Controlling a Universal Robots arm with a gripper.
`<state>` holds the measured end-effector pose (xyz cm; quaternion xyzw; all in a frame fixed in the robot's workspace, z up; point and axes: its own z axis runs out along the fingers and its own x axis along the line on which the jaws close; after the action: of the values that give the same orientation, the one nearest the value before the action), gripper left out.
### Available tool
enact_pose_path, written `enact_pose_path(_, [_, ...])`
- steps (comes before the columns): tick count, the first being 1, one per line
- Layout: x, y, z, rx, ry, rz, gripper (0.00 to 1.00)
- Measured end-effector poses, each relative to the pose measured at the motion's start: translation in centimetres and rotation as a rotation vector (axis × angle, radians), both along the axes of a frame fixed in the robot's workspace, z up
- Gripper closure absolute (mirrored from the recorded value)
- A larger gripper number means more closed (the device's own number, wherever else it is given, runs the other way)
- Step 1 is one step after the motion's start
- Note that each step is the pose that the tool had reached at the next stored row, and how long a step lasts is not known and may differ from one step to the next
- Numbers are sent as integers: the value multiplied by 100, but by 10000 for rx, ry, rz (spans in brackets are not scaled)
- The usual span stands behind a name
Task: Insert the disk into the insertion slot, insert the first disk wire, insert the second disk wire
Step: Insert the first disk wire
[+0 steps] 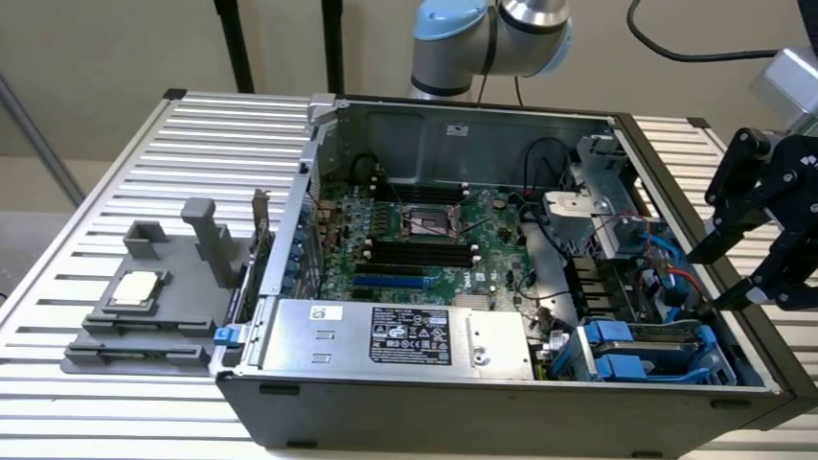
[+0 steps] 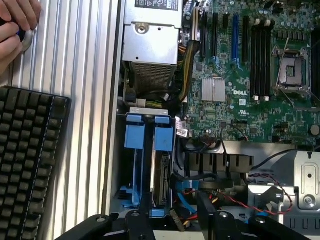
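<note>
Exterior view, from its left: the grey holder block (image 1: 141, 287) sits on the worktop (image 1: 77, 192), out of harm's way; the power-supply box (image 1: 383, 335) lines the case's (image 1: 511, 407) near edge; at the near right the disk (image 2: 162, 175) looks seated on edge in the insertion slot (image 1: 711, 356); farthest right the jaws hang wide and empty near loose blue and red wires (image 1: 668, 273), which a careless descent could snag or tug loose

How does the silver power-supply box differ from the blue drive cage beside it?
The power-supply box is silver metal; the drive cage is greyish-blue with bright blue tabs. The power-supply box carries a black printed label; the drive cage shows none. Both sit inside the open computer case, along the same wall.
</note>
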<state>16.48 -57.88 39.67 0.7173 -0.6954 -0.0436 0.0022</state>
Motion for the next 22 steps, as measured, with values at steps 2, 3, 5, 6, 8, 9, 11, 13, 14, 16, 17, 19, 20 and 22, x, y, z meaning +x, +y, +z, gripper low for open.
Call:
enact_pose_path(2, [30, 10, -36, 1, 0, 10, 51])
enact_pose_path(3, [43, 15, -53, -1, 0, 15, 54])
enact_pose_path(5, [53, 23, -89, -1, 0, 24, 60])
enact_pose_path(6, [53, 26, -110, 2, 0, 26, 66])
enact_pose_path(8, [53, 26, -147, 2, 0, 35, 73])
enact_pose_path(9, [54, 27, -163, 0, -1, 41, 73])
enact_pose_path(11, [54, 27, -201, 1, 0, 52, 73])
enact_pose_path(13, [54, 27, -237, 1, -1, 63, 73])
enact_pose_path(14, [52, 27, -255, 1, -5, 70, 73])
enact_pose_path(16, [42, 29, -290, -2, -17, 85, 73])
enact_pose_path(17, [33, 32, -303, -1, -20, 93, 73])
enact_pose_path(19, [15, 38, -320, 3, -23, 115, 73])
enact_pose_path(20, [7, 44, -324, 1, -23, 126, 73])
enact_pose_path(22, [-7, 58, -332, 1, -22, 143, 73])
